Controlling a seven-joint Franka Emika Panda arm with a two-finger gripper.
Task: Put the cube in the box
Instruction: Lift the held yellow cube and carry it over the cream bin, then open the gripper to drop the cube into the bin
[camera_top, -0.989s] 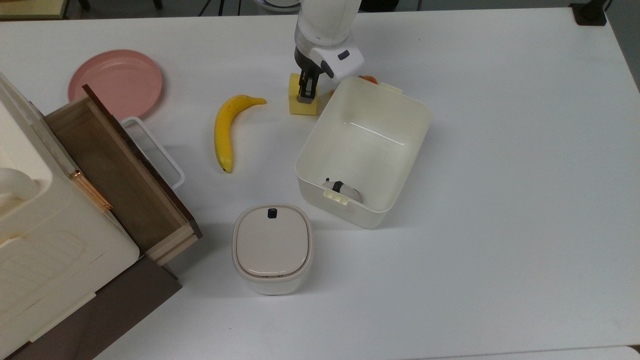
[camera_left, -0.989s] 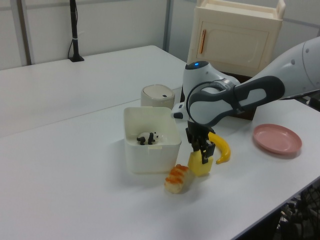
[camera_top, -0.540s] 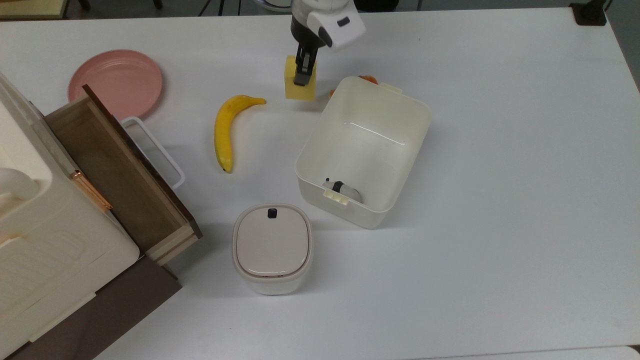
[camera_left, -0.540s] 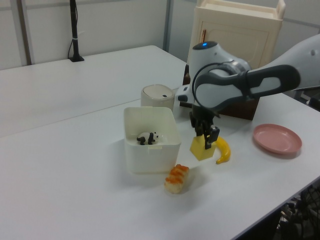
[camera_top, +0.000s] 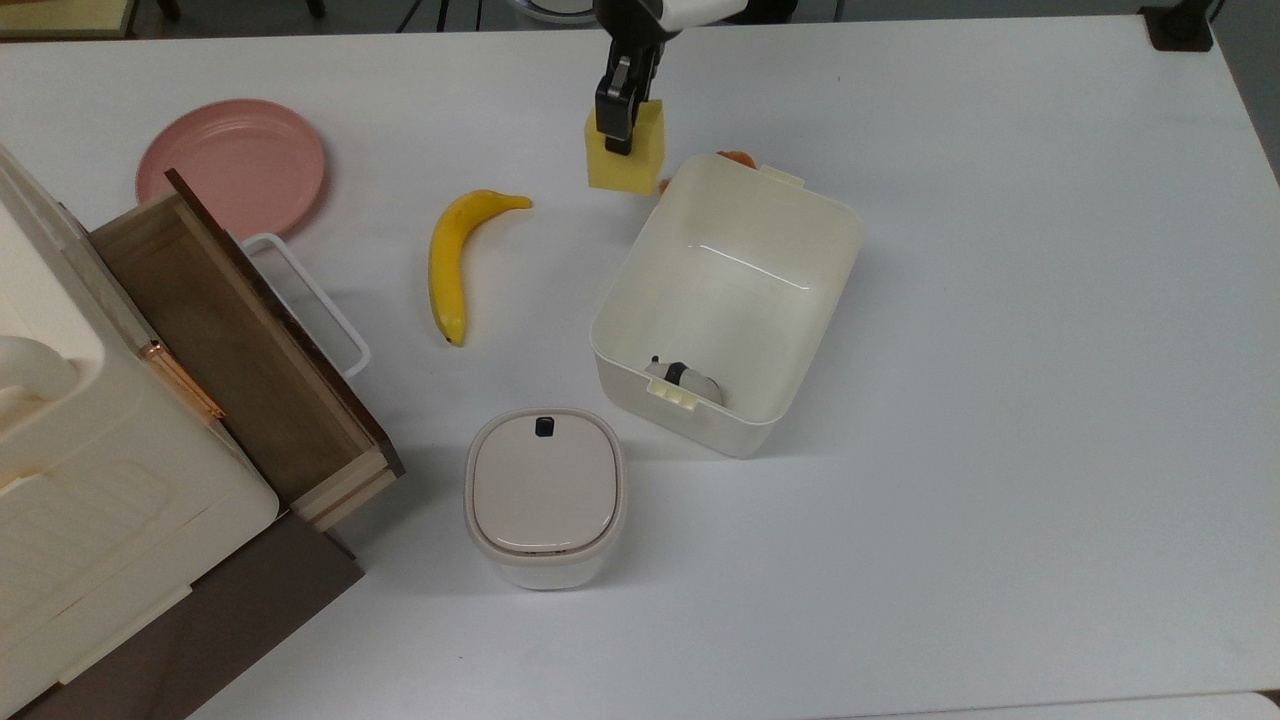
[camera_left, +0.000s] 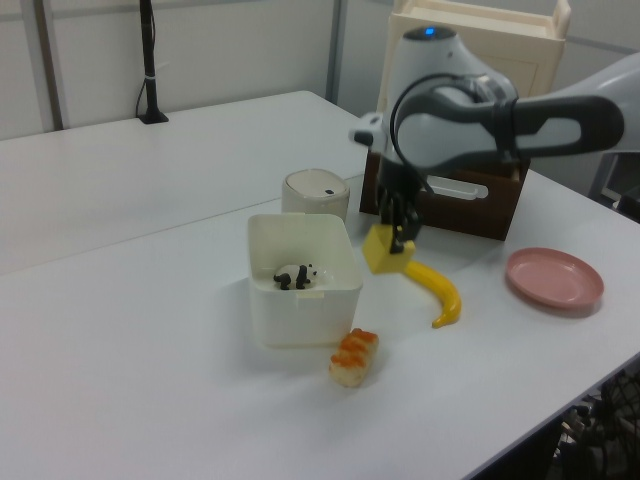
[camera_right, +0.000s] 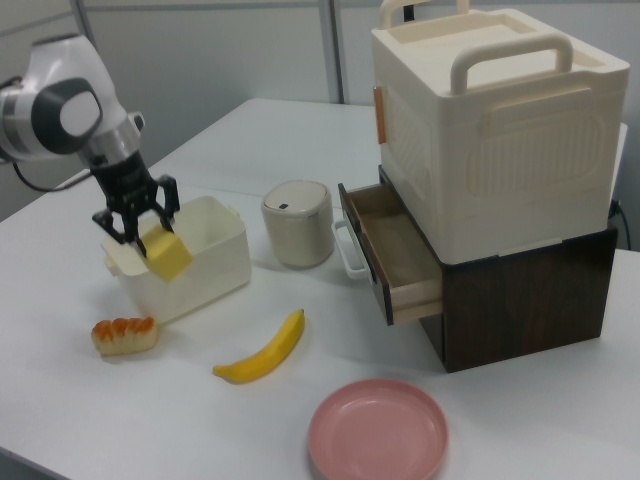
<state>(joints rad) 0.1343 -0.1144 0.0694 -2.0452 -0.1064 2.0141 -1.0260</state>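
White tabletop (camera_top: 1000, 400) spreads across the whole scene. Going from the top view's left: a cream storage case (camera_top: 60, 480) sits on a dark wooden cabinet whose brown drawer (camera_top: 230, 330) is pulled open, a white handle on its front. Behind the drawer lies a round pink plate (camera_top: 232, 165). Further right a yellow banana (camera_top: 450, 260) lies curved on the table, and nearer the camera stands a small rounded container (camera_top: 545, 495) with a beige lid and a dark button.

Next comes the gripper (camera_top: 622, 115), reaching down from the top edge of the top view, its two dark fingers pinching the cube (camera_top: 628, 165). The pale-yellow cube hangs tilted, lifted off the table, just beside the box's (camera_top: 800, 215) far-left corner in the top view and outside its rim. In the left view the cube (camera_left: 380, 250) is level with the box's upper edge, between the box (camera_left: 300, 310) and the banana (camera_left: 440, 295).

The box is a cream-white bin with tall walls. A small black-and-white panda figure (camera_top: 683, 378) lies inside it. A piece of toy sushi (camera_left: 354, 356) with an orange top rests on the table just beside the box's outer wall.
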